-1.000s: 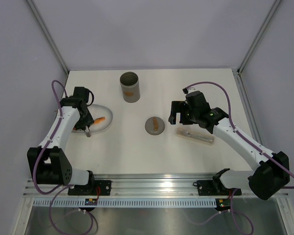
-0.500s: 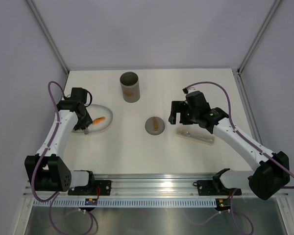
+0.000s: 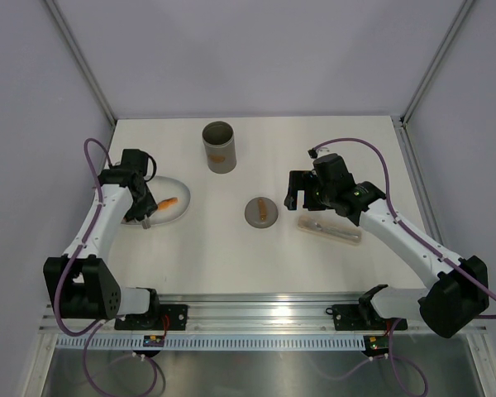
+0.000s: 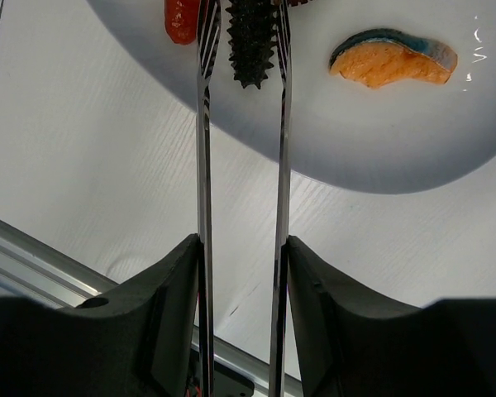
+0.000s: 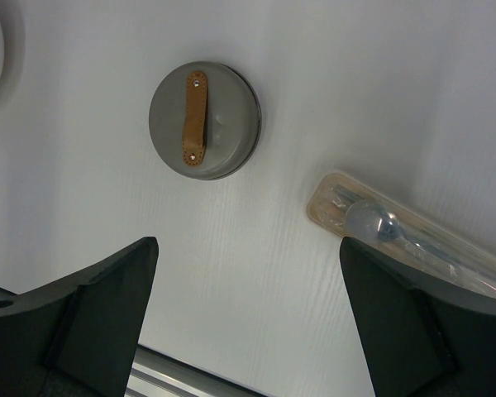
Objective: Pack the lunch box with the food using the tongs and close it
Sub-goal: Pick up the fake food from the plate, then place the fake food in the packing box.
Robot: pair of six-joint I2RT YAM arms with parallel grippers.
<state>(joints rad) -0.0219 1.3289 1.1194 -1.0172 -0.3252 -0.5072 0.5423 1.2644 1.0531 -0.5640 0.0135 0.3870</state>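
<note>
My left gripper point(image 3: 141, 212) point(image 4: 241, 241) is shut on the slim silver tongs point(image 4: 202, 157), its fingers pressing on both arms. The tong tips reach over the white plate point(image 4: 355, 132) point(image 3: 179, 212) and flank a dark serrated piece point(image 4: 252, 41); I cannot tell whether they pinch it. A red piece of food point(image 4: 182, 18) lies just left of the tips, an orange piece point(image 4: 393, 59) point(image 3: 170, 201) to the right. The grey lunch box point(image 3: 218, 147) stands open at the back. Its lid point(image 3: 262, 212) point(image 5: 205, 121) lies flat mid-table. My right gripper point(image 3: 302, 197) point(image 5: 246, 248) hangs open and empty near it.
A flat tan case with a clear lid and a spoon inside lies under the right arm, just right of the lid. The aluminium rail point(image 3: 256, 313) runs along the near table edge. Pale grey walls enclose the table at the back and both sides.
The left arm has barely moved with the tongs, staying over the plate. The right arm has not moved.
</note>
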